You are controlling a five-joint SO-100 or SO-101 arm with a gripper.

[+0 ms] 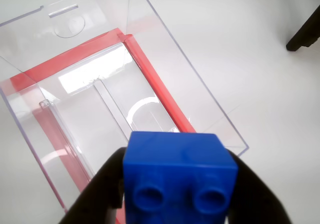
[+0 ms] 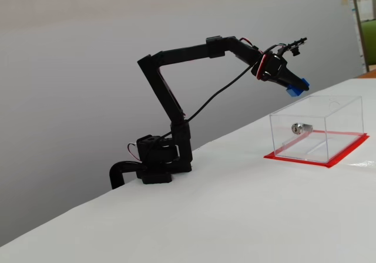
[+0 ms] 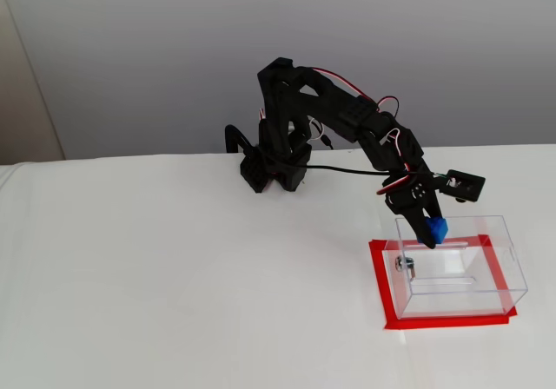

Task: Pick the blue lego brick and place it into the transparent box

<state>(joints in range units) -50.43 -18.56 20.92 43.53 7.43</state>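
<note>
My gripper (image 1: 180, 184) is shut on the blue lego brick (image 1: 177, 176), its two studs facing the wrist camera. The brick also shows in both fixed views (image 2: 296, 87) (image 3: 435, 230). The gripper (image 2: 295, 87) holds it in the air above the near end of the transparent box (image 2: 317, 128). The box (image 3: 456, 263) is open at the top, stands on a red base (image 3: 434, 319) and has a silver lock (image 2: 299, 127) on one wall. In the wrist view the box (image 1: 90, 104) lies just below the brick and looks empty.
The white table (image 2: 223, 216) bears the black arm base (image 2: 155, 163) at its back edge. A dark object (image 1: 305, 31) shows at the wrist view's upper right. A grey wall stands behind the table.
</note>
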